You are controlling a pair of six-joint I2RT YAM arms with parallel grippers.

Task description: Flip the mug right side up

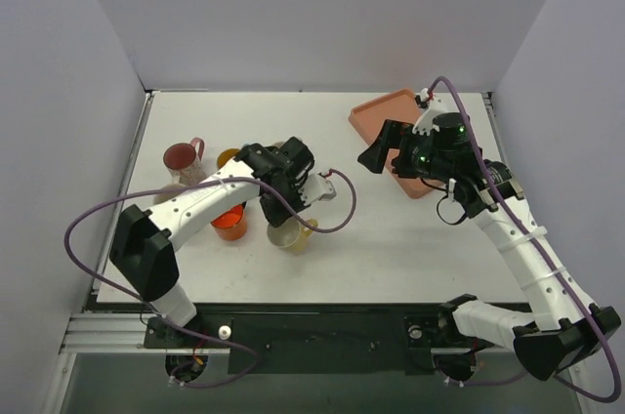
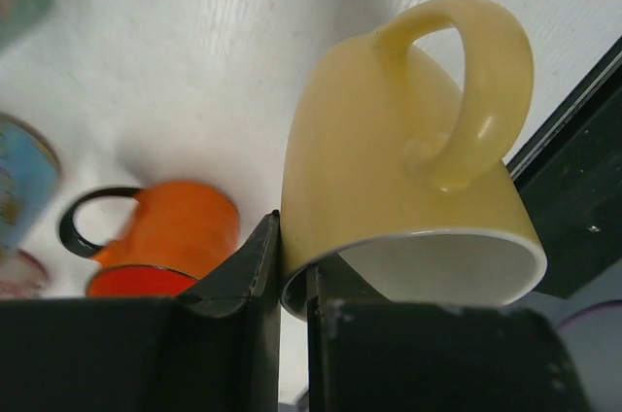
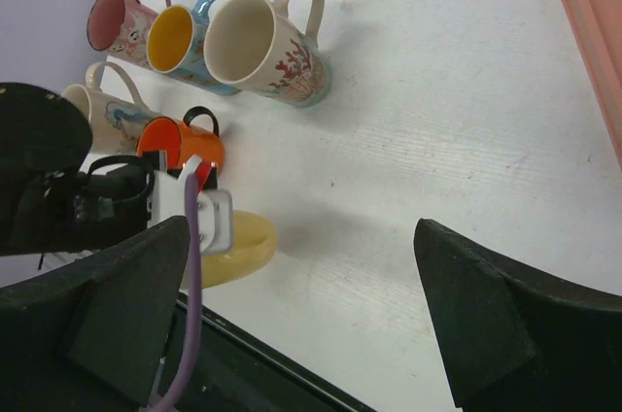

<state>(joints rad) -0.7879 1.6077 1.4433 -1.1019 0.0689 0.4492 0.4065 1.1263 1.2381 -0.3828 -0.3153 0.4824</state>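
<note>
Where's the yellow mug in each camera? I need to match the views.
Top external: yellow mug near centre, right of the orange mug.
Left wrist: fills centre and right, handle at top.
Right wrist: lower left, partly hidden.
Shared landmark: the orange mug beside it.

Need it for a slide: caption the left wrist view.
Left gripper pinches the rim of the yellow mug, handle uppermost; an orange mug sits beyond.
</note>
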